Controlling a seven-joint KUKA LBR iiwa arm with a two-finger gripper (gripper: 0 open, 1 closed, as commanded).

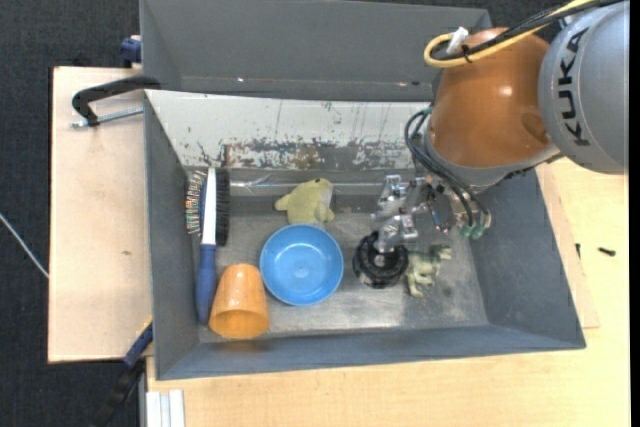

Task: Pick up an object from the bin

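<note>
Top-down view of a grey bin (520, 255) w/ a blue bowl (301, 263) inside. Robot pincer (398, 215) hangs right of the bowl & a little behind it, above a black round object (380, 263) just beside the bowl's right edge. Can't tell whether the pincer is wide or narrow. A small pale-green item (425, 273) lies further right. Best approach, prob.: centre over the black object, drop straight, clear the bowl's rim.

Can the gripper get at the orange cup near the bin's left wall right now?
Probably yes for the gripper: the orange cup lies uncovered, though the brush and blue bowl sit close beside it.
</note>
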